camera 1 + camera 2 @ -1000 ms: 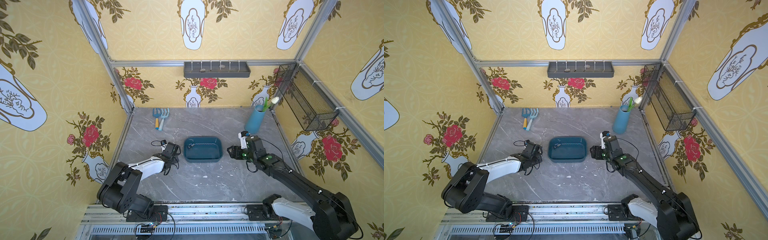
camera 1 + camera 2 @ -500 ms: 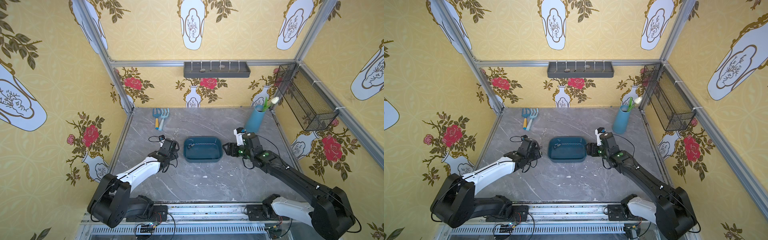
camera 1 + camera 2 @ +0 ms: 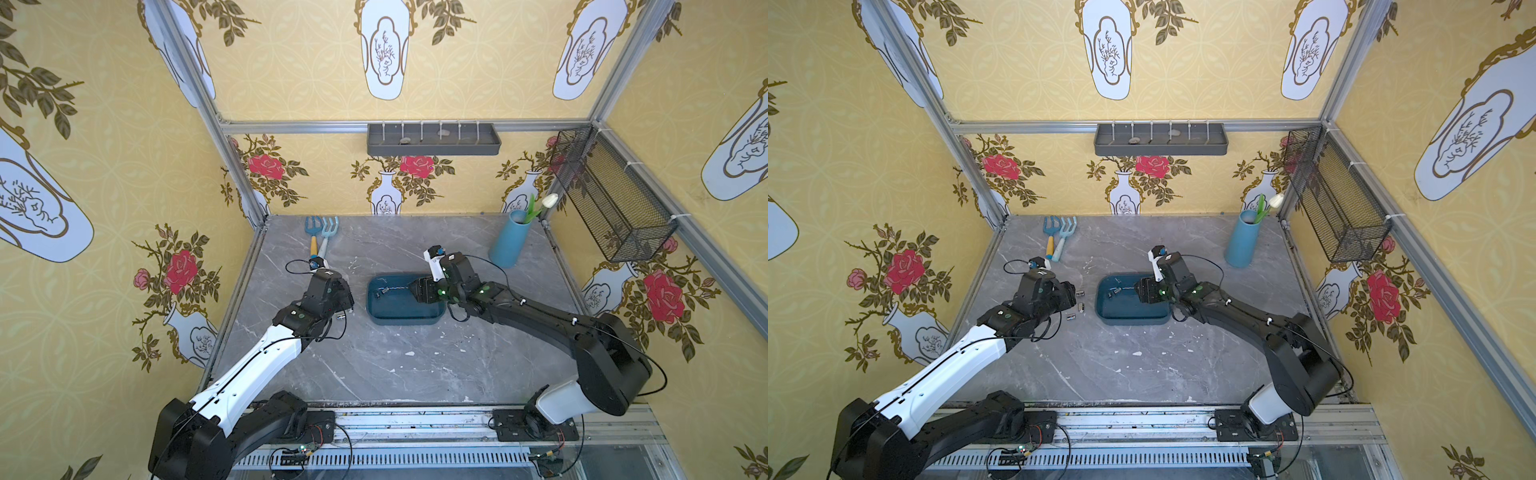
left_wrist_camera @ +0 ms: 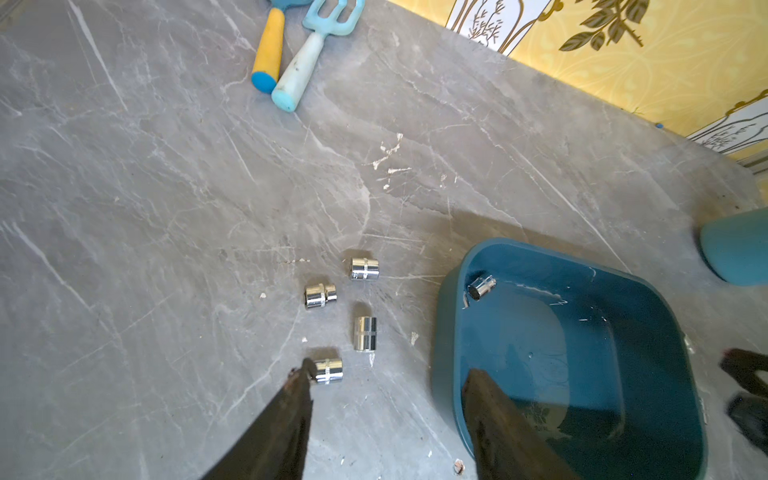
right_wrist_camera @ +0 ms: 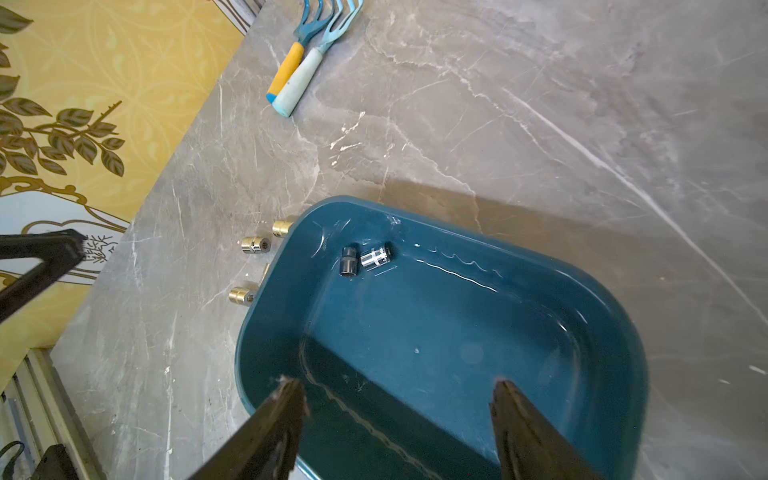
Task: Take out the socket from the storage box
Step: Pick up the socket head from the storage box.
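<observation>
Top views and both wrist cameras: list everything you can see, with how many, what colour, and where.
Table: one, grey marble, floor of the cell.
Storage box: one, dark teal, mid-table.
Sockets in the box: two, metal, together near one end.
Sockets on the table: four, chrome, beside the box on the left arm's side.
Garden tools: two, blue, far left of the table.
Vase with tulip: one, light blue, far right corner.
Wall tray: one, grey, back wall.
Wire basket: one, black, right wall.
Left hand: black, open, by the loose sockets.
Right hand: black, open, over the box.
</observation>
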